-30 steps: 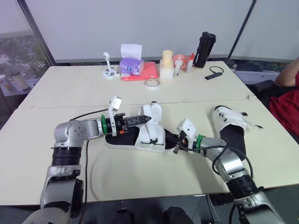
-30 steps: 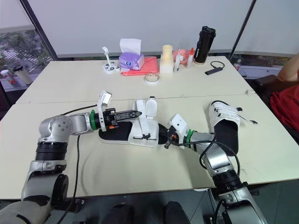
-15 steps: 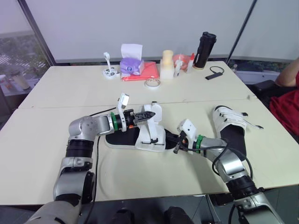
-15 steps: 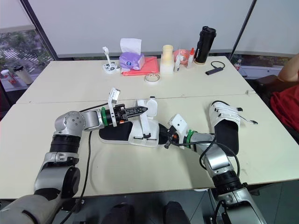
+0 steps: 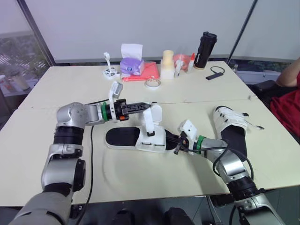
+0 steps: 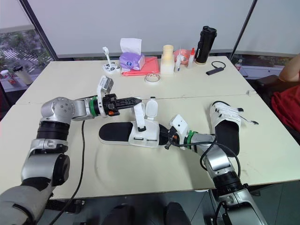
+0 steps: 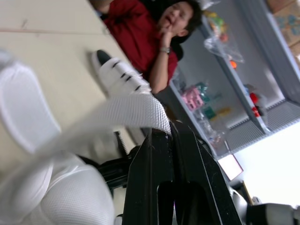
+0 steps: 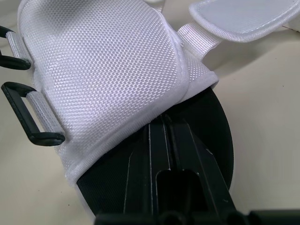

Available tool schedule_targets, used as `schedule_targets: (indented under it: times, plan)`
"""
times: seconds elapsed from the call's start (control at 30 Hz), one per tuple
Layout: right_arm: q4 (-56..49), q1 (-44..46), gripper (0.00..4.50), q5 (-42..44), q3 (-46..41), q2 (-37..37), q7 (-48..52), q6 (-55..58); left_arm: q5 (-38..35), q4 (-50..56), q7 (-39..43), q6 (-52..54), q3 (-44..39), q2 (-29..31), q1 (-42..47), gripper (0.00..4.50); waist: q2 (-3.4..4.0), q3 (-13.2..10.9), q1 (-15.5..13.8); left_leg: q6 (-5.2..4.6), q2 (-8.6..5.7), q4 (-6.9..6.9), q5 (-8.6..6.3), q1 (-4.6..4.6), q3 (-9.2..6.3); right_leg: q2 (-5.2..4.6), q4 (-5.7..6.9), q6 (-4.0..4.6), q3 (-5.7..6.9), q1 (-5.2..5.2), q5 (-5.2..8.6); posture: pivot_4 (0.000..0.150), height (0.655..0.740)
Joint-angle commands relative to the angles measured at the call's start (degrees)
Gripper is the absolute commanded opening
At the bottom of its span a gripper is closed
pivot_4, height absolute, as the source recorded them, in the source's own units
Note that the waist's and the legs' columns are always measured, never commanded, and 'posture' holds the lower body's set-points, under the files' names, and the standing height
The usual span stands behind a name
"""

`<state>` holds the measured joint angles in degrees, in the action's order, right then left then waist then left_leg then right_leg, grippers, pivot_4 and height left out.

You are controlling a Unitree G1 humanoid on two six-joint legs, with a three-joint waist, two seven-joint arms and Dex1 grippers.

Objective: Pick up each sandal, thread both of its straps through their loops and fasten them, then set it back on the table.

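A sandal [image 5: 140, 138] with a black sole and a white mesh upper lies mid-table. My left gripper [image 5: 149, 107] is shut on the end of one of its white straps [image 7: 140, 110] and holds the strap [image 5: 148, 123] pulled up above the upper. My right gripper [image 5: 169, 139] is shut at the sandal's toe end. Its fingertips [image 8: 164, 123] rest on the black insole, tucked under the edge of the white upper [image 8: 108, 70]. Two black loops [image 8: 28, 117] show on the upper's side. A second sandal [image 5: 230, 123] lies to the right with its straps across it.
Along the far table edge stand a purple tissue box [image 5: 131, 65] on a red cloth [image 5: 146, 71], a tape roll [image 5: 152, 83], a cream container [image 5: 168, 64], a black bottle [image 5: 205, 50] and a small black device [image 5: 216, 74]. A person in red [image 5: 290, 101] sits at the right.
My left gripper has shut on the strap and lifted it up and back from the upper. The right gripper and the second sandal have stayed put.
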<state>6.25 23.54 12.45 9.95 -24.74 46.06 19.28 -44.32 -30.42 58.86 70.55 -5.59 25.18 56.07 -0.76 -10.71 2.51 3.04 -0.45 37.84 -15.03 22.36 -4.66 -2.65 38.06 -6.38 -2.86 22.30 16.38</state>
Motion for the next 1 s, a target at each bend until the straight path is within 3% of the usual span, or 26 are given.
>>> schedule_targets:
  times: [0.03, 0.53, 1.0]
  plan:
    - [2.0, -0.8, 0.0, -1.7, 0.9, 0.2, -0.6, 1.3, 2.4, -2.1, 5.8, -2.0, 3.6, 1.2, 2.0, 0.03, 0.0, 0.0, 0.0, 0.0, 0.0, 0.0, 0.0, 0.0, 0.02, 0.0, 0.0, 0.0, 0.0, 0.0, 0.0, 0.15, 0.74]
    - [1.0, -1.6, 0.0, -1.7, 0.7, 0.0, -1.0, 1.6, 9.2, -4.7, 14.3, -7.7, 9.2, 1.6, 2.4, 0.03, -0.01, 0.0, 0.0, 0.0, 0.0, -0.05, 0.0, 0.02, 0.0, 0.0, -0.02, 0.0, -0.01, 0.04, 0.01, 0.15, 0.74]
    - [1.1, -1.7, 0.0, -1.8, 0.8, 0.2, -1.2, 1.6, 10.0, -9.9, 16.2, -7.3, 6.3, 1.0, 5.7, 0.03, -0.03, 0.0, 0.0, -0.01, 0.0, -0.14, 0.0, 0.02, 0.0, 0.0, -0.06, 0.0, -0.01, 0.09, 0.01, 0.15, 0.74]
